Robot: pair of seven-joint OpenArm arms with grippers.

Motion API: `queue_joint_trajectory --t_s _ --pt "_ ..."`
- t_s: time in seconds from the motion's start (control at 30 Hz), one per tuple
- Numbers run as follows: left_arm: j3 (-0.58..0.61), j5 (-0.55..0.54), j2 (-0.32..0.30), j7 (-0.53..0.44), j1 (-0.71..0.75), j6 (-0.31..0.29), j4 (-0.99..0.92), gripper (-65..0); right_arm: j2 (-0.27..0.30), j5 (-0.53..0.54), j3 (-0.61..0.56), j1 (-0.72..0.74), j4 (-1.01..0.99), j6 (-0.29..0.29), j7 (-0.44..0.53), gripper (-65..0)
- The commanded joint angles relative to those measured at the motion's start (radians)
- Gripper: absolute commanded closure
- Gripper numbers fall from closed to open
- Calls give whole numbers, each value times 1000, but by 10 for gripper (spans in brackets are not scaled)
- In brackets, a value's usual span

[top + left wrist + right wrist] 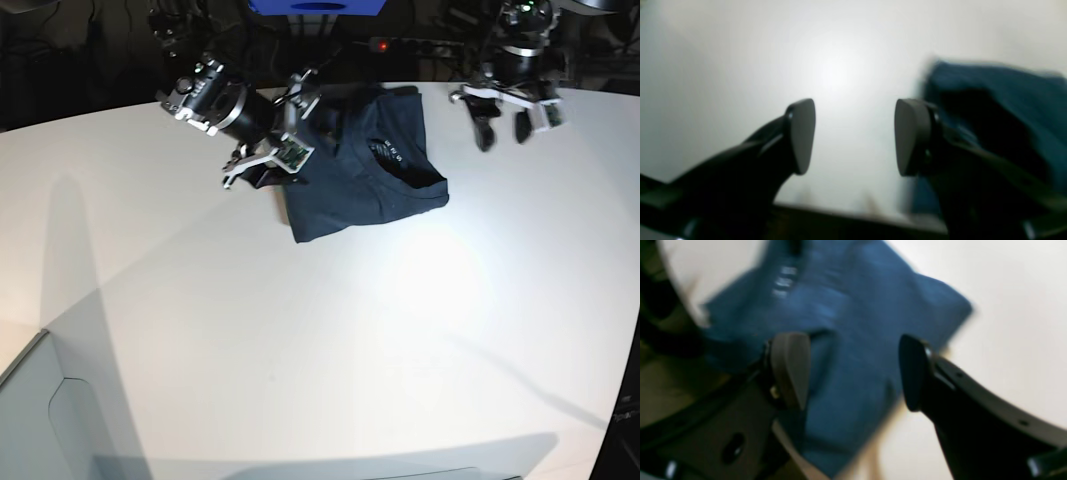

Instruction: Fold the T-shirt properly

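One table: big white round-edged tabletop [300,330], carries everything.
T-shirt: dark navy cotton T-shirt [375,175], folded up into a compact bundle near the far edge, white neck label showing.
Right gripper [853,373]: jaws spread wide, hanging over the shirt's edge, nothing pinched.
Left gripper [853,136]: jaws released, empty, just beside the shirt over bare tabletop.

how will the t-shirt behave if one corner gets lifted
The T-shirt is probably floppy: it lies in soft folded layers, so a lifted corner would likely drape and unfold. It looks thin and light, and may drag across the smooth white table.
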Motion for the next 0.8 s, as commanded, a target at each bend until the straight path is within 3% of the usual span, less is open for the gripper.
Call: queue_joint_trajectory --t_s 0.0,0.2,0.77 --pt "33 -23 -4 -19 32 -7 9 -365 -4 19 7 9 21 -11 29 -396" --pt "199 -46 -4 -19 79 -2 -5 -365 -7 19 49 16 20 -9 29 -396" --pt "354 -46 -48 -22 -3 -1 -175 -361 -7 19 50 9 13 -9 29 -395"
